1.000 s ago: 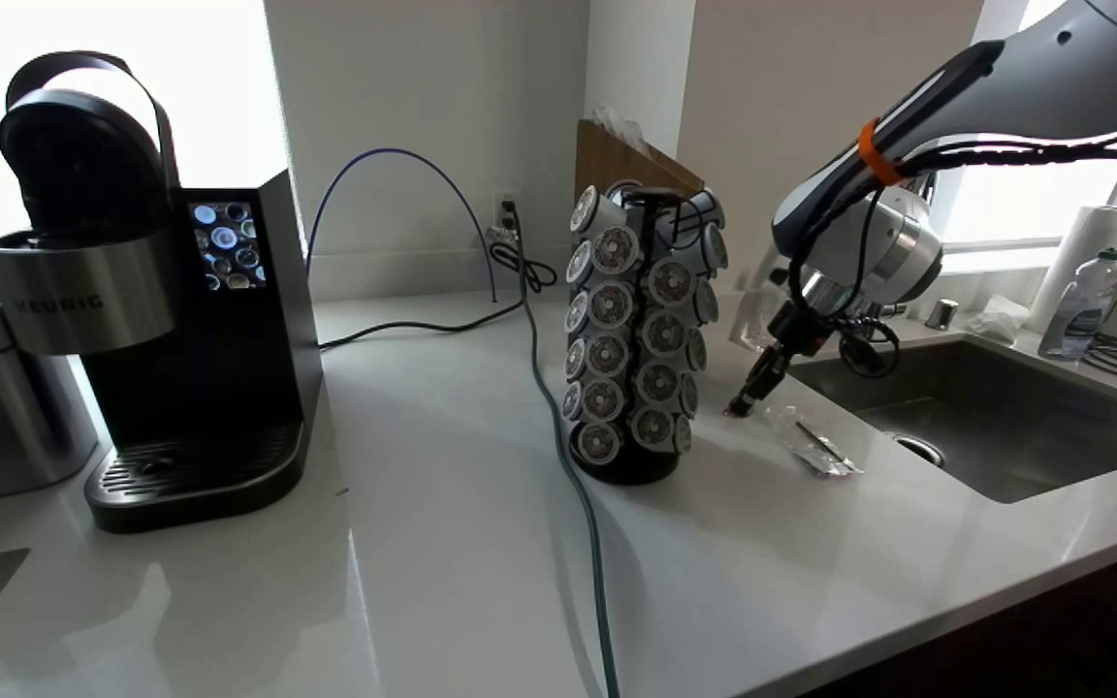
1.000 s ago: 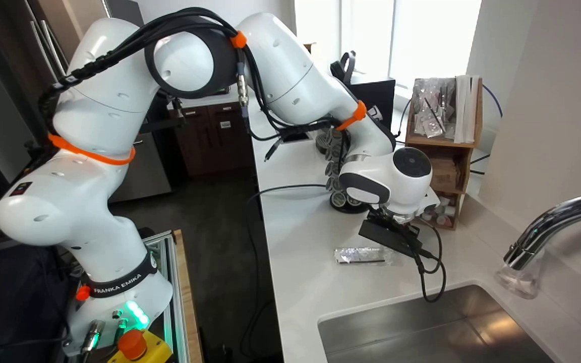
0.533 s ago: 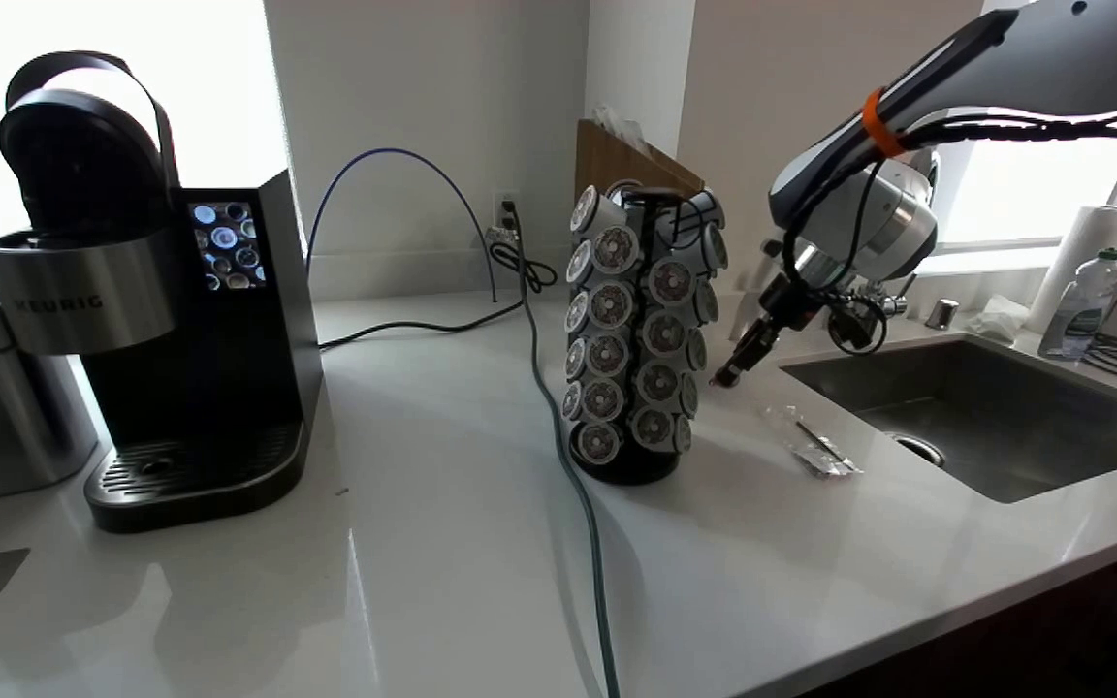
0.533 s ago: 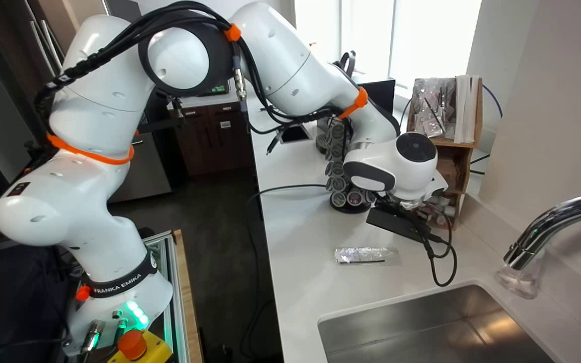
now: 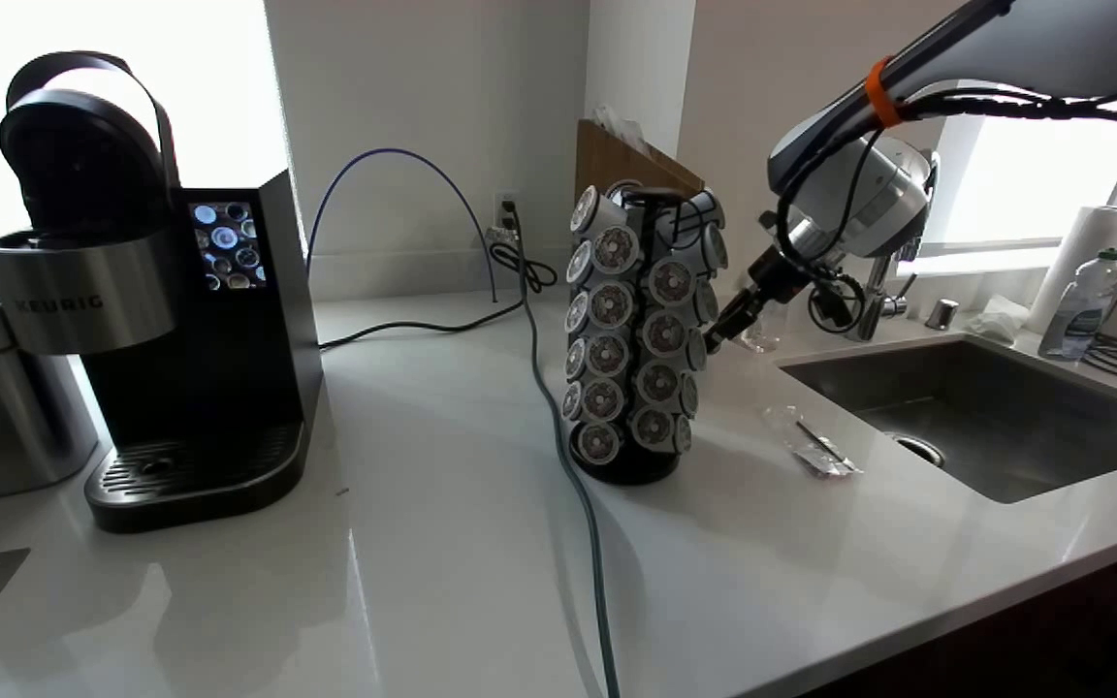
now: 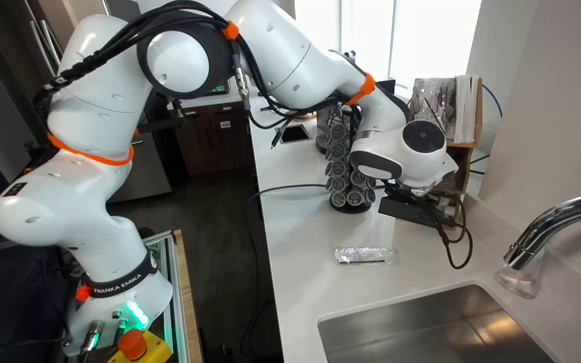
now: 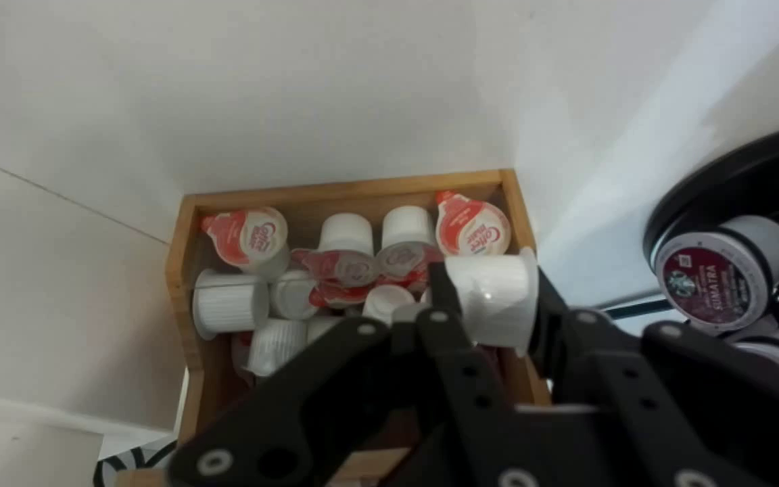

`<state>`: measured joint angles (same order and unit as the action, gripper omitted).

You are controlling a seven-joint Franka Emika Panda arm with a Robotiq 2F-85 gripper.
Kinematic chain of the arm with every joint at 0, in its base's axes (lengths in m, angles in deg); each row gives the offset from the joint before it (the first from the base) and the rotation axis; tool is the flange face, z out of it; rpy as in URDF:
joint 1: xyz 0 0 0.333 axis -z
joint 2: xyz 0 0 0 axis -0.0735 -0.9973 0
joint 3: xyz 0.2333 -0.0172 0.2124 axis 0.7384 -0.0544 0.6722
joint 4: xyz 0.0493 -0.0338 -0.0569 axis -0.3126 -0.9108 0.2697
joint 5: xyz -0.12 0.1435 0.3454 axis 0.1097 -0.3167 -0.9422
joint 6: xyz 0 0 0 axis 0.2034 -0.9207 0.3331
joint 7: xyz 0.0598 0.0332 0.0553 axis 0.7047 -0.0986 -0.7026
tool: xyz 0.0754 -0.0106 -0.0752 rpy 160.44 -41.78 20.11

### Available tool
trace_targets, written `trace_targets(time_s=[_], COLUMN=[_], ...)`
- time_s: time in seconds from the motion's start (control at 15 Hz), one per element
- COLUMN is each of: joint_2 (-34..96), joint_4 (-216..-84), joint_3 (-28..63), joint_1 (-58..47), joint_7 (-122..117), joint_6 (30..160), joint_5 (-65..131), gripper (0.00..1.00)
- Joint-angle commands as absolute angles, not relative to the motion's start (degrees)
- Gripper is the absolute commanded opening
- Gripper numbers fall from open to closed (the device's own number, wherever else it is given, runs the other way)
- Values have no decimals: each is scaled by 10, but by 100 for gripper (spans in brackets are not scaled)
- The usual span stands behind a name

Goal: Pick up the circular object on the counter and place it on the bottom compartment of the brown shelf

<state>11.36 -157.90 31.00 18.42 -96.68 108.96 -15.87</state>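
My gripper [image 7: 496,295] is shut on a white ribbed creamer cup [image 7: 498,301], which lies sideways between its fingertips in the wrist view. Beyond and below it is the brown wooden shelf [image 7: 349,191], whose bottom compartment holds several white and red creamer cups. The held cup appears over the right side of that compartment, above its contents. The shelf also shows in both exterior views [image 5: 628,163] [image 6: 478,118]. In an exterior view the gripper [image 5: 714,339] is above the counter, partly behind the pod rack. Elsewhere the wrist hides the fingertips.
A pod rack [image 5: 651,310] stands close beside the gripper; its base and pods show at right in the wrist view [image 7: 707,281]. A clear plastic packet [image 6: 363,255] lies on the counter. A sink [image 6: 411,338] and faucet [image 6: 558,222] are nearby. A cable [image 5: 558,427] crosses the counter.
The gripper has risen off the counter and moved towards the shelf, passing partly behind the pod rack in an exterior view. The packet, rack and shelf have not moved.
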Motion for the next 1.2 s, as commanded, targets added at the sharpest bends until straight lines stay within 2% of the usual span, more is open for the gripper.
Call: trace_targets(time_s=[0.0, 1.13], joint_2=[97, 16], joint_4=[-1562, -1473], joint_3=[327, 309], joint_1=[197, 170], joint_7=[-1033, -1362], joint_6=[1099, 1052], joint_5=[-211, -505], gripper=[7, 7])
